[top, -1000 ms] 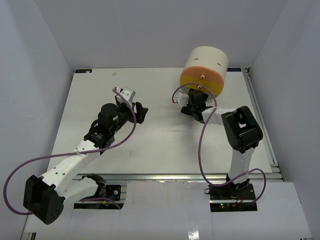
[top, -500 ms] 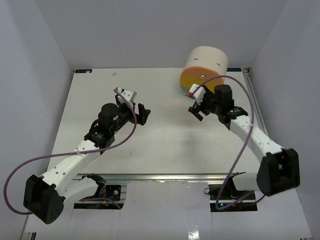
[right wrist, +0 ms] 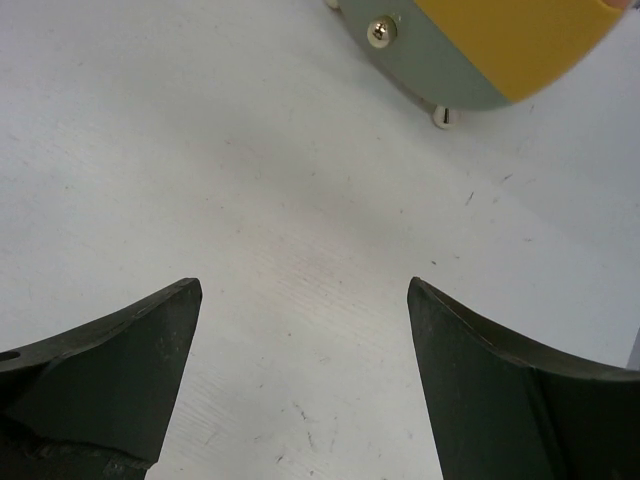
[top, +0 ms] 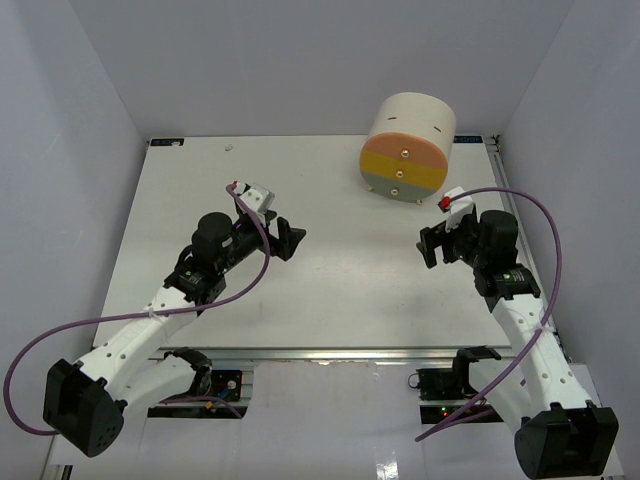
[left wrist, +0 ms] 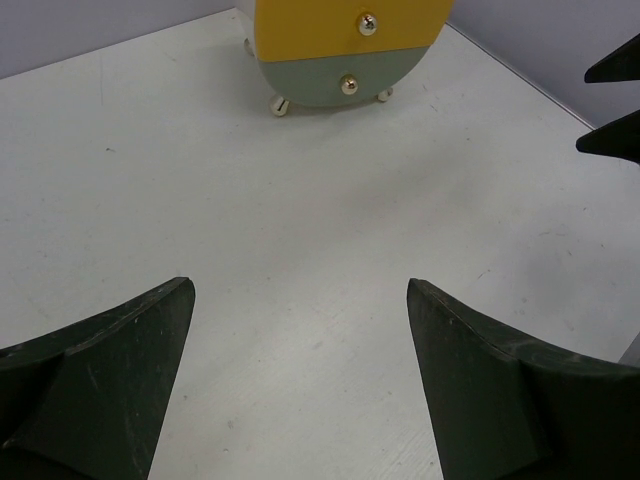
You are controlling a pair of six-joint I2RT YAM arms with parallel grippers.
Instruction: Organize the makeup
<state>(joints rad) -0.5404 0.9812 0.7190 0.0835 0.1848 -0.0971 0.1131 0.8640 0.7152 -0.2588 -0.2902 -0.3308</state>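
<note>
On the table (top: 330, 300) no makeup is seen | left gripper (top: 296, 241) and right gripper (top: 425, 248) are spread wide, empty | makeup is guessed small, light, slippery: sides to be pinched gently

— What's at the bottom?
— The left gripper (left wrist: 300, 290): two dark fingers (left wrist: 100, 390) spread wide, with bare white table (left wrist: 150, 170) showing between them.
— And farther off?
— A round drawer unit (left wrist: 345, 45) at the top edge, cut off. Its yellow drawer (left wrist: 310, 25) sits above a grey-green drawer (left wrist: 310, 85), each with a shiny knob (left wrist: 349, 85), and small round feet (left wrist: 279, 103) touch the table.
— The right edge?
— The right gripper (left wrist: 581, 113) pokes in, its two dark tips apart.
</note>
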